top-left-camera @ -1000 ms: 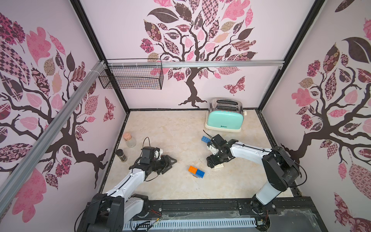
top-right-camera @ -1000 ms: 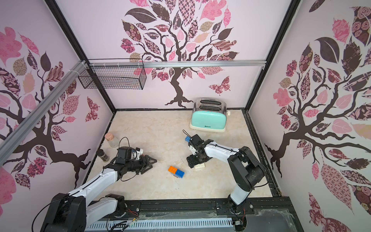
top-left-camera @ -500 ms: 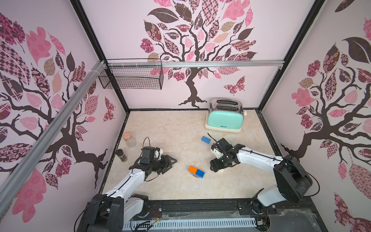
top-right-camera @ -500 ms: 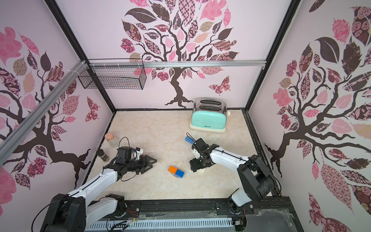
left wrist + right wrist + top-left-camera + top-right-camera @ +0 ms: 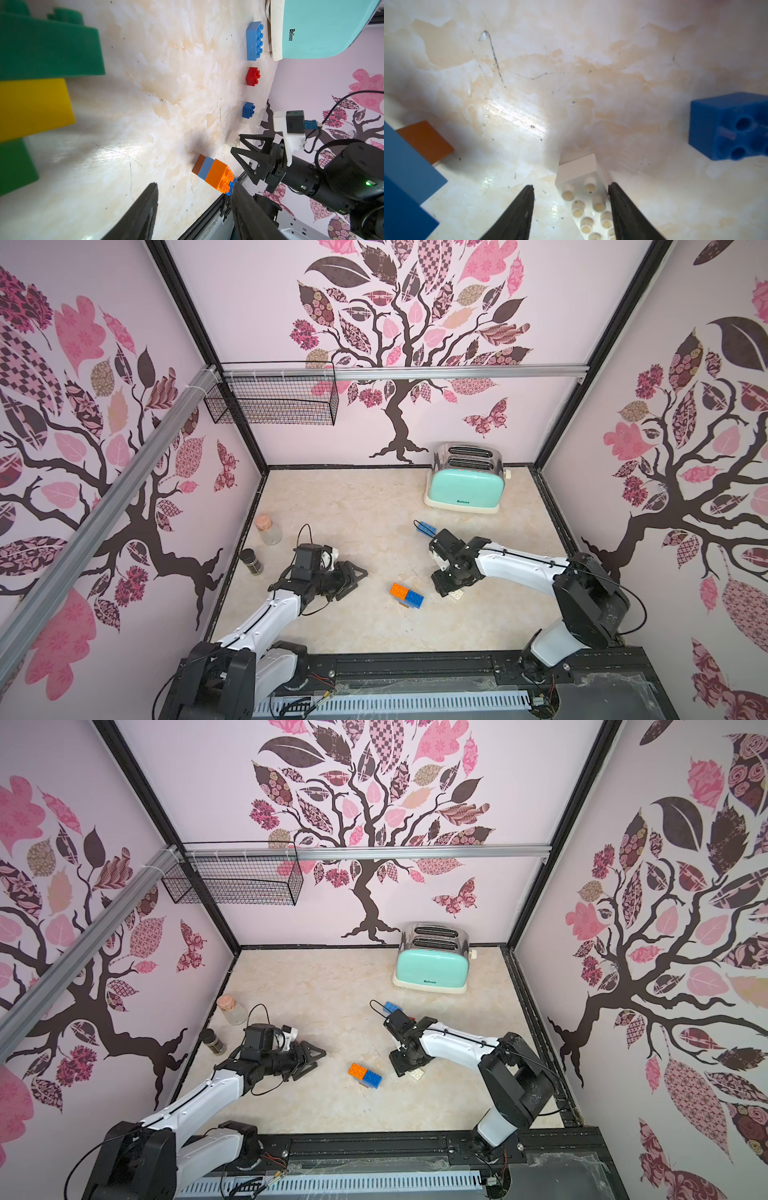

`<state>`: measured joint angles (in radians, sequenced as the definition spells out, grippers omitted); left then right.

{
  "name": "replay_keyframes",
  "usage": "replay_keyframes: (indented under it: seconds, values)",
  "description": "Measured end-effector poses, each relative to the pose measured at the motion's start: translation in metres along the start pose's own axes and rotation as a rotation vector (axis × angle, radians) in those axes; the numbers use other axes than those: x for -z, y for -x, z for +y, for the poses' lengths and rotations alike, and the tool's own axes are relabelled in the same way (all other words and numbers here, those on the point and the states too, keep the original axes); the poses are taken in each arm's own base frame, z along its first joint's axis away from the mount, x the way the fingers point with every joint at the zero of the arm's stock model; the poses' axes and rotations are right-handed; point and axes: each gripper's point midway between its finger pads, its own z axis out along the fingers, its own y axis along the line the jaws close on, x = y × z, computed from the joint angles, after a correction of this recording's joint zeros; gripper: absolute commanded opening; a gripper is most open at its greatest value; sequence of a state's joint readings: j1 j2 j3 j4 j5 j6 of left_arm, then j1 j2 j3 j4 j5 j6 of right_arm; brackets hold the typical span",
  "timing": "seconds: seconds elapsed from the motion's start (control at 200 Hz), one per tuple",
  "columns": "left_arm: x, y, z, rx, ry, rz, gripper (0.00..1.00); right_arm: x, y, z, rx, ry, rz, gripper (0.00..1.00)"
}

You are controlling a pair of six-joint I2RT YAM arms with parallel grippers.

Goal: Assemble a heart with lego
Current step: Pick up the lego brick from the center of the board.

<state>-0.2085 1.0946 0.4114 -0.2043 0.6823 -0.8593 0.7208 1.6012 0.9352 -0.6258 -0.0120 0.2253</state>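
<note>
The walls [image 5: 266, 302] were pink with big tree pictures [image 5: 397, 414]. The counter [image 5: 353, 497] was creamy and shiny. A wire basket [image 5: 274, 402] hung high. A green toaster [image 5: 465, 487] stood behind.

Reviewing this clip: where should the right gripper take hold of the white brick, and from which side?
Grip the white brick across its two long smooth sides, coming down from above. It lies flat on the table with studs up, so its narrow width fits between the jaws. The right gripper straddles it that way, one finger at a long side, the other apart.
</note>
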Motion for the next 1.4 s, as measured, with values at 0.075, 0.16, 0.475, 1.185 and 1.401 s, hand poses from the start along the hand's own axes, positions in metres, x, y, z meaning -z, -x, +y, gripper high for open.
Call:
replay_keyframes:
  seconds: [0.075, 0.16, 0.475, 1.185, 1.401]
  values:
    - [0.0, 0.0, 0.0, 0.001, 0.0, 0.0, 0.59, -0.001, -0.002, -0.001, 0.01, -0.017, 0.014, 0.56]
    - [0.0, 0.0, 0.0, 0.001, 0.0, -0.001, 0.59, -0.001, -0.004, -0.003, 0.018, -0.031, 0.025, 0.54]
    - [-0.001, 0.0, 0.002, 0.006, 0.005, 0.004, 0.59, -0.004, -0.012, -0.005, 0.043, -0.071, 0.059, 0.52]
    - [-0.004, -0.007, 0.0, -0.009, 0.005, 0.026, 0.59, -0.005, -0.008, -0.003, 0.051, -0.067, 0.039, 0.39]
    - [-0.005, -0.007, -0.002, -0.017, 0.0, 0.027, 0.59, -0.005, -0.006, -0.002, 0.054, -0.062, 0.033, 0.35]
